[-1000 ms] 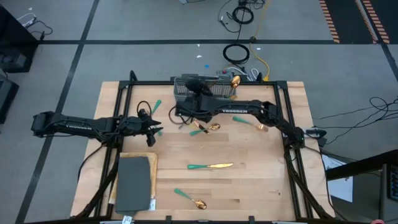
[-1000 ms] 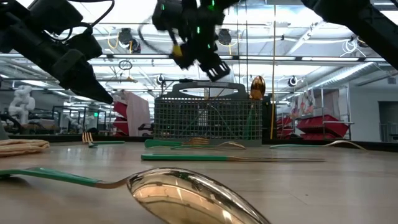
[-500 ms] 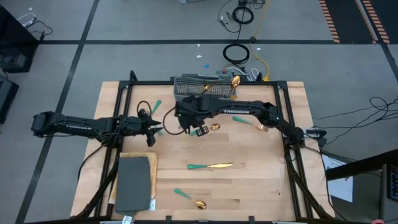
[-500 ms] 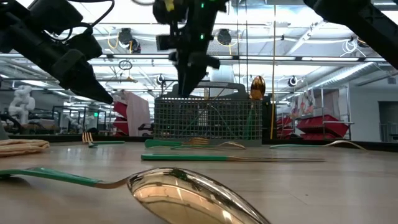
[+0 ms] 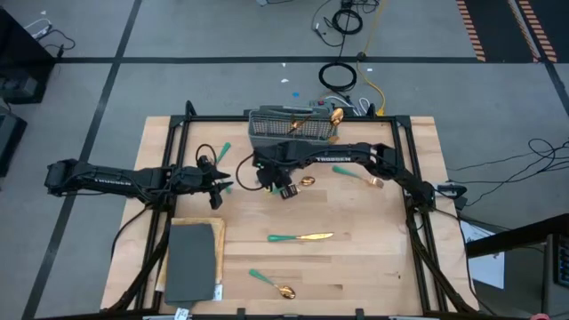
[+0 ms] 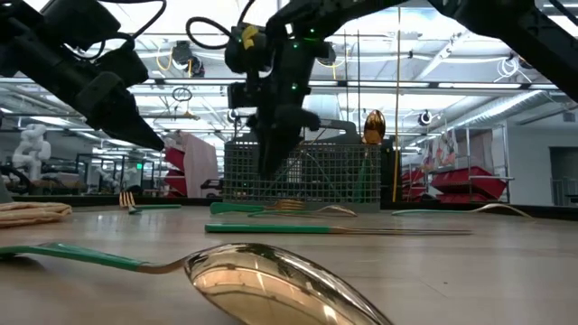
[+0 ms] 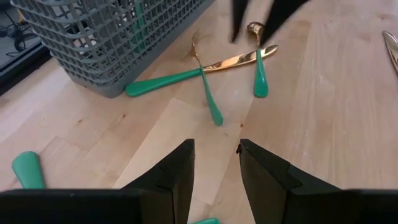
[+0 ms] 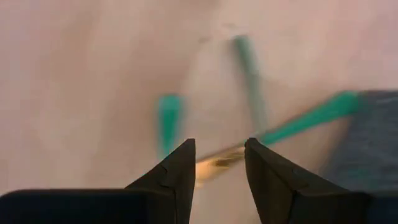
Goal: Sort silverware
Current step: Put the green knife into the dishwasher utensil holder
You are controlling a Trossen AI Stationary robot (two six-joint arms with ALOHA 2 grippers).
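At centre frame, the right gripper (image 5: 285,189), fingers apart and empty, hangs over crossed silverware (image 7: 211,74); it should straddle one handle only.

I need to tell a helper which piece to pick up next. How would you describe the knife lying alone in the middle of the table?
Start at the grey mesh caddy at the table's far edge and come straight toward the near edge, past the right gripper. The knife lies flat and alone on bare wood mid-table. Unlike the spoon nearer the front edge, its gold end is a long straight blade.
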